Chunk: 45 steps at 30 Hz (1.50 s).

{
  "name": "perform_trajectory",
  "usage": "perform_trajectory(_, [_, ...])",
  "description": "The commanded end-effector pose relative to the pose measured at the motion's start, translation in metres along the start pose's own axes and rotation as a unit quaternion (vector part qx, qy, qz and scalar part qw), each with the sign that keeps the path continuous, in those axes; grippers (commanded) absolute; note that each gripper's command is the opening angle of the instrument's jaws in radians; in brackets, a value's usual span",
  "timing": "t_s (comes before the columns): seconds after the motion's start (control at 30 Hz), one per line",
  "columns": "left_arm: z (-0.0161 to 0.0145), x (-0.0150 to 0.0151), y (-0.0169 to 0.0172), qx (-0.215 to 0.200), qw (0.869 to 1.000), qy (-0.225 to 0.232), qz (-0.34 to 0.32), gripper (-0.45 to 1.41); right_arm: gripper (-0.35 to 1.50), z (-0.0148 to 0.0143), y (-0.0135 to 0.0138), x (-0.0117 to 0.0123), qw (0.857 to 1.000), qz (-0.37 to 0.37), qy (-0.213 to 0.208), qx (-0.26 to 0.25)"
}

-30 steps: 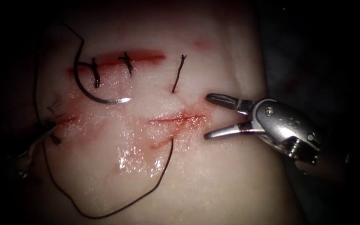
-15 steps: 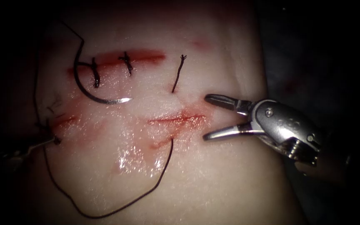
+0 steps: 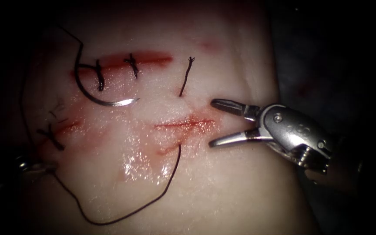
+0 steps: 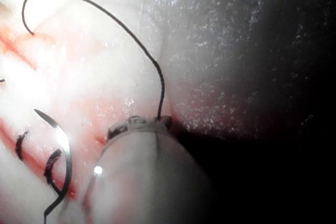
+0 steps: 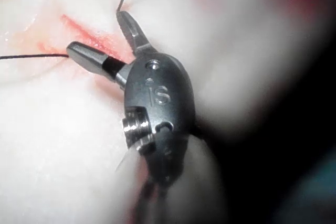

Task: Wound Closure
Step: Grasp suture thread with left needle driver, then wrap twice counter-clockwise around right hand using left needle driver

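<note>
We watch our left tool [image 3: 33,166] slide down and away along the tissue's edge, its shut jaws gripping the thin dark thread [image 3: 122,215] and the long loop still hanging slack. Our silver right tool [image 3: 223,122] waits with jaws spread wide, holding nothing, just beside the red cut [image 3: 183,125]. The curved steel needle [image 3: 96,98] lies free on the pale pork tissue [image 3: 223,182], well left of those open jaws.

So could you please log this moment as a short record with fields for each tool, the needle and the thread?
right tool: jaws open, holds nothing, at the right end of the cut
left tool: at the tissue's left edge, thread runs to its tip
needle: lies free on the tissue, left of the cut
thread: loops below the cut
</note>
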State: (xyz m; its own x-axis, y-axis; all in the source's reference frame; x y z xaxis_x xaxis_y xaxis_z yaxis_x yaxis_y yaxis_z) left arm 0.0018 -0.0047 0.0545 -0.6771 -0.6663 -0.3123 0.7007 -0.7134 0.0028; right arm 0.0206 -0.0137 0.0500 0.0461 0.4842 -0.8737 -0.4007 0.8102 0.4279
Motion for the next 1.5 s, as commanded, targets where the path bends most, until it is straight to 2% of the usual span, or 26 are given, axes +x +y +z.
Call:
perform_trajectory(0.03, [0.0004, -0.0003, -0.0006, -0.001, 1.000, -0.001, -0.008, -0.45, 1.32, 0.0009, 0.0000, -0.0005, 1.000, 0.000, 0.001, 0.001])
perform_trajectory(0.2, [0.0000, -0.0006, -0.0005, 0.006, 0.999, -0.005, -0.044, -0.45, 1.32, 0.0008, 0.0000, -0.0004, 1.000, 0.001, 0.001, 0.002])
perform_trajectory(0.33, [-0.0010, 0.0004, -0.0001, 0.043, 0.997, 0.011, -0.069, -0.45, 1.30, 0.0008, 0.0000, -0.0004, 1.000, 0.001, 0.001, 0.002])
perform_trajectory(0.47, [-0.0033, 0.0014, -0.0010, 0.089, 0.990, 0.041, -0.100, -0.45, 1.25, 0.0009, 0.0001, -0.0002, 1.000, 0.002, 0.002, 0.013])
perform_trajectory(0.5, [-0.0040, 0.0016, -0.0014, 0.102, 0.988, 0.051, -0.109, -0.45, 1.15, 0.0010, 0.0000, 0.0000, 1.000, 0.002, 0.002, 0.025])
perform_trajectory(0.53, [-0.0051, 0.0019, -0.0019, 0.121, 0.984, 0.063, -0.115, -0.45, 0.95, 0.0010, -0.0002, 0.0001, 0.999, 0.003, 0.003, 0.038])
perform_trajectory(0.63, [-0.0076, 0.0023, -0.0035, 0.174, 0.972, 0.091, -0.133, -0.45, 0.49, 0.0013, -0.0005, 0.0008, 0.998, 0.006, -0.002, 0.068])
perform_trajectory(0.73, [-0.0093, 0.0029, -0.0053, 0.219, 0.957, 0.115, -0.150, -0.45, 0.17, 0.0020, -0.0007, 0.0013, 0.997, 0.010, -0.005, 0.082])
perform_trajectory(0.8, [-0.0099, 0.0033, -0.0062, 0.236, 0.951, 0.129, -0.155, -0.45, -0.23, 0.0024, -0.0008, 0.0015, 0.996, 0.010, -0.011, 0.086])
perform_trajectory(0.83, [-0.0102, 0.0036, -0.0067, 0.243, 0.947, 0.139, -0.157, -0.45, -0.35, 0.0026, -0.0010, 0.0015, 0.996, 0.001, -0.015, 0.087])
perform_trajectory(1.0, [-0.0104, 0.0046, -0.0083, 0.268, 0.934, 0.174, -0.159, -0.45, -0.35, 0.0039, -0.0018, 0.0016, 0.994, -0.025, -0.043, 0.097])
perform_trajectory(1.2, [-0.0100, 0.0053, -0.0098, 0.299, 0.913, 0.229, -0.154, -0.45, -0.35, 0.0060, -0.0026, 0.0014, 0.988, -0.038, -0.073, 0.132])
perform_trajectory(1.33, [-0.0093, 0.0054, -0.0110, 0.320, 0.899, 0.242, -0.176, -0.45, -0.35, 0.0075, -0.0036, 0.0007, 0.986, -0.043, -0.067, 0.147])
perform_trajectory(1.5, [-0.0078, 0.0049, -0.0125, 0.345, 0.873, 0.261, -0.226, -0.45, -0.35, 0.0087, -0.0050, 0.0000, 0.982, -0.050, -0.051, 0.172])
